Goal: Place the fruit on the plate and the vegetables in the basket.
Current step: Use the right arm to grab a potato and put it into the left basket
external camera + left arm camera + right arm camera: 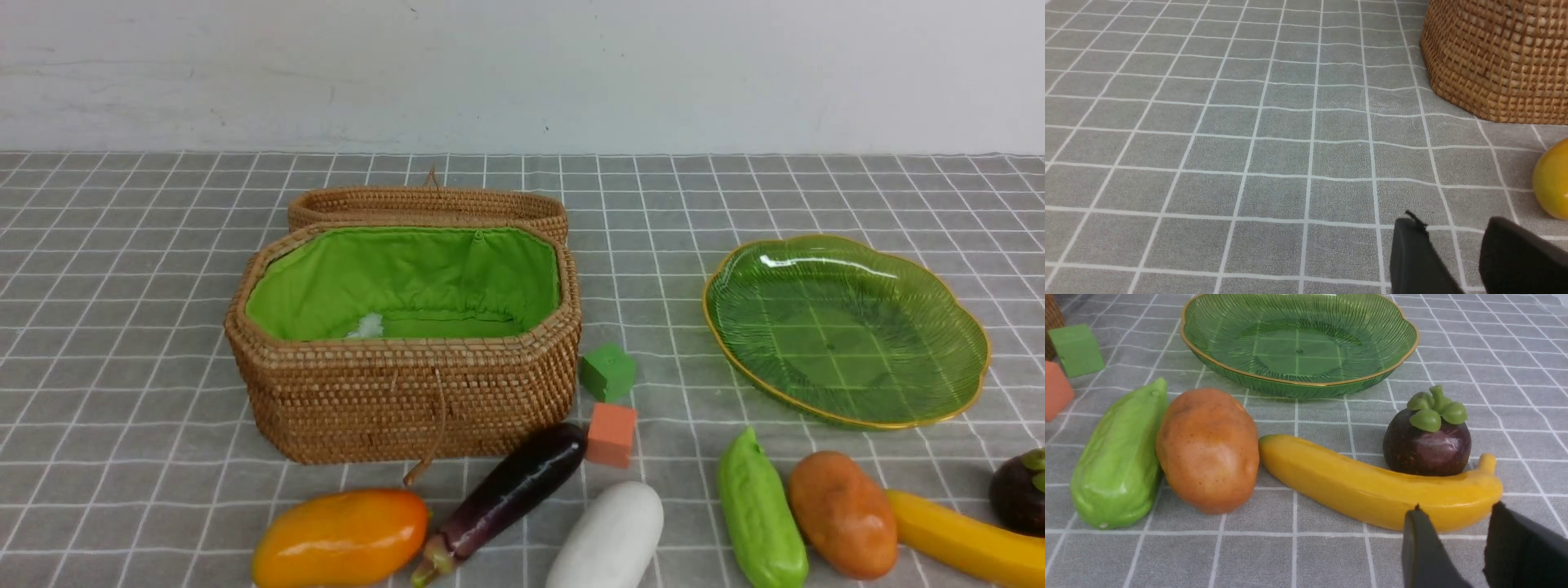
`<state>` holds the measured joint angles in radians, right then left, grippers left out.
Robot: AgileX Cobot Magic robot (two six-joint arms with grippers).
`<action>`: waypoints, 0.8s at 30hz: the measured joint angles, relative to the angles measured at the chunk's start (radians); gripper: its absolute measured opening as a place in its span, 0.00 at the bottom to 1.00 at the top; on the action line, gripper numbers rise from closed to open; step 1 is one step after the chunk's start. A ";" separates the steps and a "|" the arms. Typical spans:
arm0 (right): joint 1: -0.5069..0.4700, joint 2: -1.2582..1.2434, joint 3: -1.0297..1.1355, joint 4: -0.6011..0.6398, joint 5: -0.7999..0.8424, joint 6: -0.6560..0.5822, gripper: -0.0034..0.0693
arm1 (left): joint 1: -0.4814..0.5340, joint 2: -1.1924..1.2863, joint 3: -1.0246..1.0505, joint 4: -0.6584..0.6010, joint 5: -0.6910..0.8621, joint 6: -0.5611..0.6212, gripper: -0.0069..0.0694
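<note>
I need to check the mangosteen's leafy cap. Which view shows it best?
The right wrist view: the mangosteen shows whole, cap included. The front view cuts it off at the edge; the left wrist view misses it.

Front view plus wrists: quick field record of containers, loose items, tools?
holder: brown woven rattan basket, green cloth lining, open; no vegetable seen inside
cover: matching woven lid, behind basket
dish: translucent green ribbed glass plate, gold rim, empty
fruit loose: orange-yellow mango, long yellow banana, round dark purple mangosteen
vegetables loose: glossy purple eggplant, white oblong radish, green wrinkled pod, brown oval potato
extras: green cube, orange cube
left tool: open, empty
right tool: open, empty, near banana
</note>
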<state>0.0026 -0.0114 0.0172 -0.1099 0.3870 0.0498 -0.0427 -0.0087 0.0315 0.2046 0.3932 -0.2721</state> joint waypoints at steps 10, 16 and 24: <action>0.000 0.000 0.006 0.012 -0.052 0.005 0.38 | 0.000 0.000 0.000 0.000 0.000 0.000 0.40; 0.000 0.000 0.011 0.122 -0.437 0.084 0.38 | 0.000 0.000 0.000 0.000 0.000 0.000 0.40; 0.000 0.000 0.008 0.157 -0.784 0.172 0.38 | 0.000 0.000 0.000 0.000 0.000 0.000 0.40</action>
<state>0.0026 -0.0114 0.0251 0.0468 -0.3967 0.2219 -0.0427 -0.0087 0.0315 0.2046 0.3932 -0.2721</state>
